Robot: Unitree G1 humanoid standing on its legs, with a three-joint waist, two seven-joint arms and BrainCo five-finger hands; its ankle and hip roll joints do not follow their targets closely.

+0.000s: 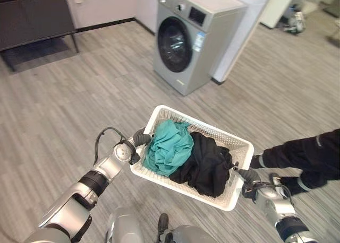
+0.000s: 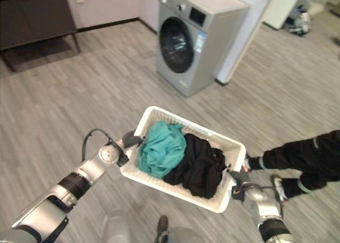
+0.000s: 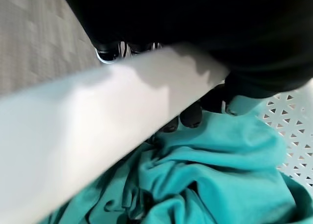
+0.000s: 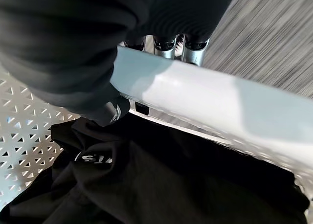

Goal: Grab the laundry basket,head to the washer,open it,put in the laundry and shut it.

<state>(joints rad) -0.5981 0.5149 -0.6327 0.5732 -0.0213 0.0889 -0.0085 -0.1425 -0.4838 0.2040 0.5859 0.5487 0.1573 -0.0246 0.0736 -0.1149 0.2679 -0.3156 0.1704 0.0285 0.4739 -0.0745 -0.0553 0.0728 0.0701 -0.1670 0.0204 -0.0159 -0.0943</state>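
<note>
Carrying is the step in hand: the white laundry basket [image 1: 240, 145] is held off the grey plank floor [image 1: 64, 105] between both arms, so the grab is judged done and the walk to the washer is under way. The left hand [image 1: 141, 137] is clamped on the basket's left rim; in the left wrist view its fingers [image 3: 191, 115] are seen wrapped round the rim's outer side, with the thumb inside the basket, touching the teal garment [image 1: 169, 147]. The right hand [image 1: 247, 176] is clamped on the opposite rim, and in the right wrist view its fingers [image 4: 165, 44] are seen wrapped over the rim's outer side, with the thumb inside against the black garment [image 1: 207, 163]. Both garments lie heaped in the basket, teal towards the left, black towards the right.

The silver front-loading washer [image 1: 194, 36] stands ahead, well apart, with its round door [image 1: 174, 44] closed. A person's dark-clad legs [image 1: 303, 158] are seen just beside the right hand.

Next, the gap to the washer must be closed with the basket kept level, and the basket set down near the door so that a hand is freed for opening it.
</note>
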